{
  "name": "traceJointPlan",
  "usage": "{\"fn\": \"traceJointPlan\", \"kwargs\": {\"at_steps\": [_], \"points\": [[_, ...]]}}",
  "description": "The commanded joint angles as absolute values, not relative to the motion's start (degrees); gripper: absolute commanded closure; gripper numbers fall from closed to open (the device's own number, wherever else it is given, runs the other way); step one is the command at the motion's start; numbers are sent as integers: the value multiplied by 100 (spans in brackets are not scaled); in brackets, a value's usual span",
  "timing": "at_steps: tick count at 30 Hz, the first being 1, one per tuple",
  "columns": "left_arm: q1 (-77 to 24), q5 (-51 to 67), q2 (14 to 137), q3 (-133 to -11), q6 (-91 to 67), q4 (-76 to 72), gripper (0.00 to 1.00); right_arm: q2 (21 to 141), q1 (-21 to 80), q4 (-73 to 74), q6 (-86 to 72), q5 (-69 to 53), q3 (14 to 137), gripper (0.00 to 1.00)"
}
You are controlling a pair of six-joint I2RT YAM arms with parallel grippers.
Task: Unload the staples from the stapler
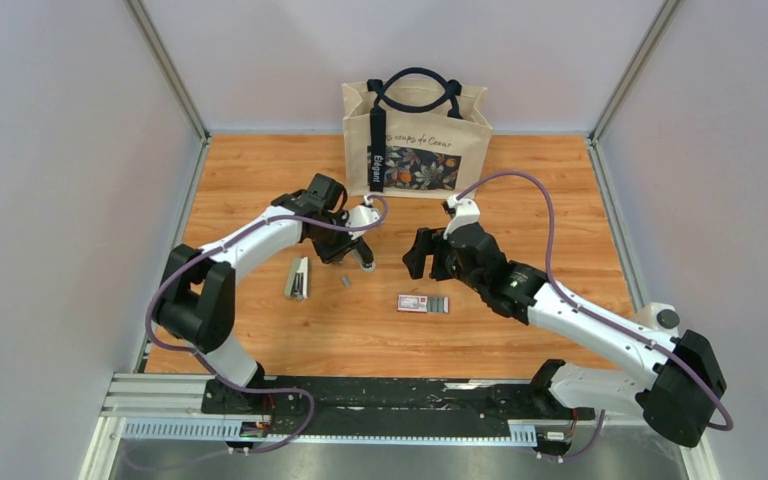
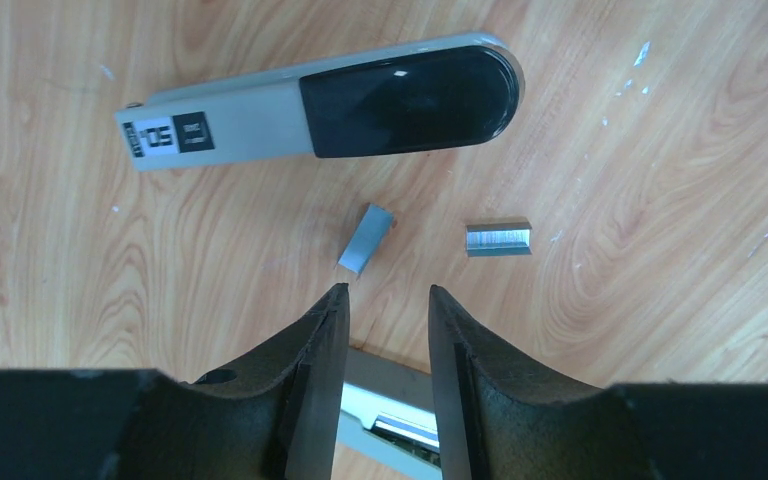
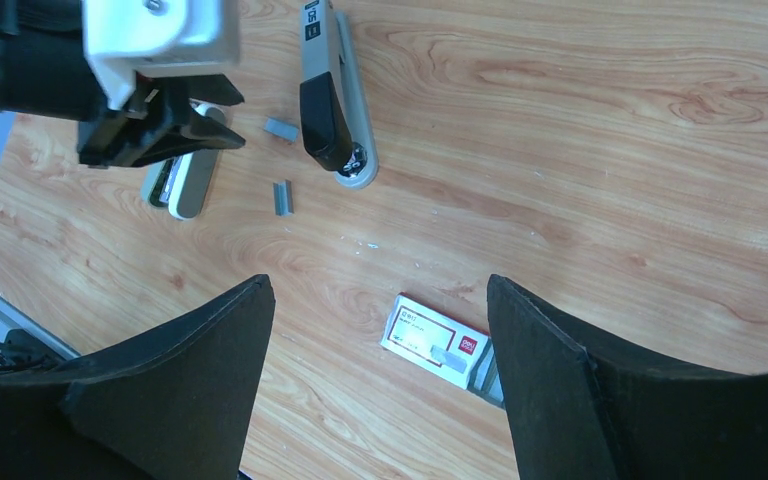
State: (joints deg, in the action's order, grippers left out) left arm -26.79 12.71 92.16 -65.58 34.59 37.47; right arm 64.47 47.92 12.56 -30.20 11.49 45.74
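A grey stapler with a black top (image 2: pixel 330 105) lies closed on the wooden table; it also shows in the right wrist view (image 3: pixel 330 100). A second grey stapler part with an open staple channel (image 1: pixel 297 278) lies nearby, partly seen between my left fingers (image 2: pixel 400 410). Two short staple strips (image 2: pixel 366 238) (image 2: pixel 498 238) lie loose between them. My left gripper (image 2: pixel 388 290) hovers just above the table by the nearer strip, slightly open and empty. My right gripper (image 3: pixel 380 285) is wide open and empty above a white staple box (image 3: pixel 435 342).
A beige tote bag with black handles (image 1: pixel 415 140) stands at the back of the table. The staple box (image 1: pixel 423 303) lies mid-table. Grey walls close in both sides. A metal rail (image 1: pixel 360 400) runs along the near edge.
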Motion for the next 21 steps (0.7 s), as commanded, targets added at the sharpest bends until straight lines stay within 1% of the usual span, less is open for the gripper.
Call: {"fn": "traceJointPlan", "kwargs": {"at_steps": [1, 11, 21], "points": [[-2663, 1222, 9483, -6847, 3954, 4025, 56, 6284, 4781, 1108, -2997, 1231, 4535, 18], [-2689, 985, 9791, -6706, 4614, 3841, 52, 6354, 4781, 1064, -2962, 1178, 4588, 18], [-2874, 686, 10090, -6618, 4799, 3638, 50, 6390, 4755, 1072, -2927, 1169, 4632, 18]]}}
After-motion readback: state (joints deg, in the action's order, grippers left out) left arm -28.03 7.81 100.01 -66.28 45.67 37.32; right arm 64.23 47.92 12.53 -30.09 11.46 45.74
